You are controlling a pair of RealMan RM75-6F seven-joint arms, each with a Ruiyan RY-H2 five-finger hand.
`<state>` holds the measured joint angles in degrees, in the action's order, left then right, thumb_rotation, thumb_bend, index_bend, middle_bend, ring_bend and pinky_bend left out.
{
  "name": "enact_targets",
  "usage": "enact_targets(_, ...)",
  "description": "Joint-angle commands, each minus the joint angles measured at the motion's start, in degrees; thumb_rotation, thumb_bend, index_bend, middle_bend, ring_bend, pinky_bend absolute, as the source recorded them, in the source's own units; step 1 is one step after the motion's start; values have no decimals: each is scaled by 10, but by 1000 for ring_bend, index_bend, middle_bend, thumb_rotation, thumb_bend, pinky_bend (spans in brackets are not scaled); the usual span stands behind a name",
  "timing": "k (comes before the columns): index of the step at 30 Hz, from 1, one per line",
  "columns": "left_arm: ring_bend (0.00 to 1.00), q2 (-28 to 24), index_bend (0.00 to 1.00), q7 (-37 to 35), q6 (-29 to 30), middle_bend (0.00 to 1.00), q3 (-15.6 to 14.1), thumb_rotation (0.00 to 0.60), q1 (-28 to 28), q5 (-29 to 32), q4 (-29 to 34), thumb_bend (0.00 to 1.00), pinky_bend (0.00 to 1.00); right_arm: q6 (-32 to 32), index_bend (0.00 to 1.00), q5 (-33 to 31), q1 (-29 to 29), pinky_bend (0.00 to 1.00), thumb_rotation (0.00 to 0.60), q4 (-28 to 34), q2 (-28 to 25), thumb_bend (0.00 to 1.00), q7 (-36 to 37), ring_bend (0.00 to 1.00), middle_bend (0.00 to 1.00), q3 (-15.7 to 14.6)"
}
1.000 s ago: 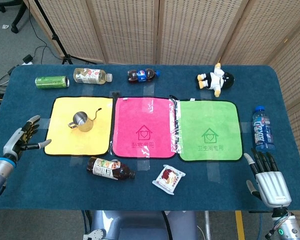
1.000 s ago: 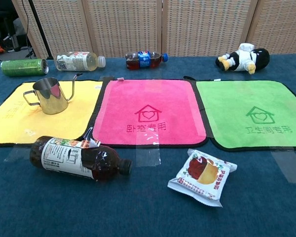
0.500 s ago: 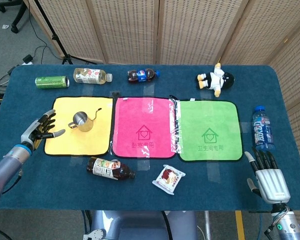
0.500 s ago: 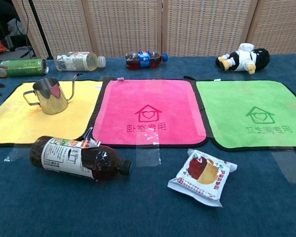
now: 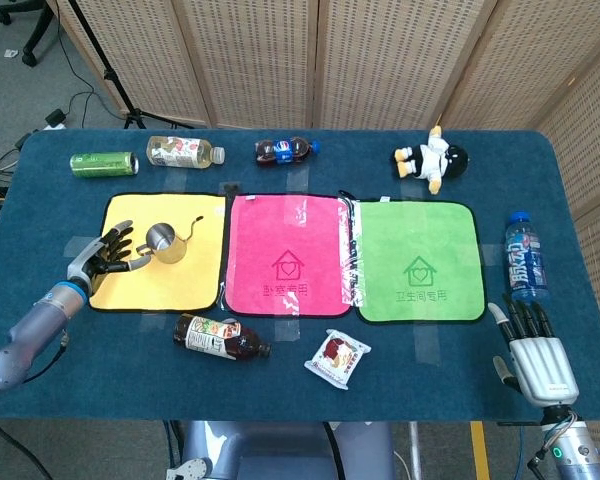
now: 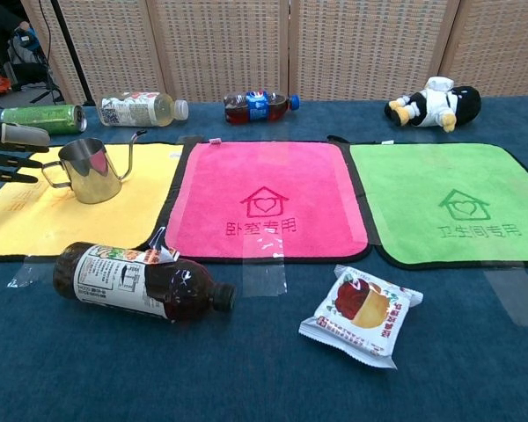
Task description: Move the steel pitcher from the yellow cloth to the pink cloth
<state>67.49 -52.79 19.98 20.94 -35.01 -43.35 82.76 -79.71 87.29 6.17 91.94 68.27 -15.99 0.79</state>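
The steel pitcher [image 5: 164, 243] [image 6: 91, 171] stands upright on the yellow cloth [image 5: 195, 275] [image 6: 150, 198], its thin spout pointing toward the pink cloth [image 5: 285, 255] [image 6: 264, 198]. My left hand [image 5: 104, 256] [image 6: 9, 149] hovers over the yellow cloth's left part, fingers spread and pointing at the pitcher's handle, a short gap left of it. It holds nothing. My right hand [image 5: 536, 355] hovers open near the table's front right corner, just right of the green cloth.
A dark drink bottle [image 5: 220, 338] [image 6: 141, 281] lies in front of the yellow and pink cloths. A snack packet [image 5: 337, 358] [image 6: 361, 313], green cloth [image 5: 417, 262], blue water bottle [image 5: 525, 258], plush toy [image 5: 432, 160], cola bottle [image 5: 285, 150], tea bottle [image 5: 183, 152] and green can [image 5: 104, 163] surround them.
My left hand has travelled right from the table's left edge onto the yellow cloth, closing in on the pitcher's handle. The pitcher and the right hand have stayed put.
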Motion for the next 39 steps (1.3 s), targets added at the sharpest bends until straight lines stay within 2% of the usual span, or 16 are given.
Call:
enact_targets(1,0,2,0,4,-2,0,2,600,-1,10,4,234,0,-1,0,1,0,0,600,0,0,411,0,0,0,0)
enact_targets(9,0,14,0,5,-17,0,12,600,-3,47,-5,236,0,-3,0,5,0,0,600,0,1,411,1,0,0,-3)
enact_targets(23,0,43,0,30,-41,0,19,600,-16,63,-27,237,0,3,0,2,3,0,600,-2,5,412,-5,0,0,-4)
enact_targets(39,0,52,0,61,-28,0,19,600,-26,85,-17,239,0,2,0,4,4,0,600,-3,5,414,-3,0,0,-6)
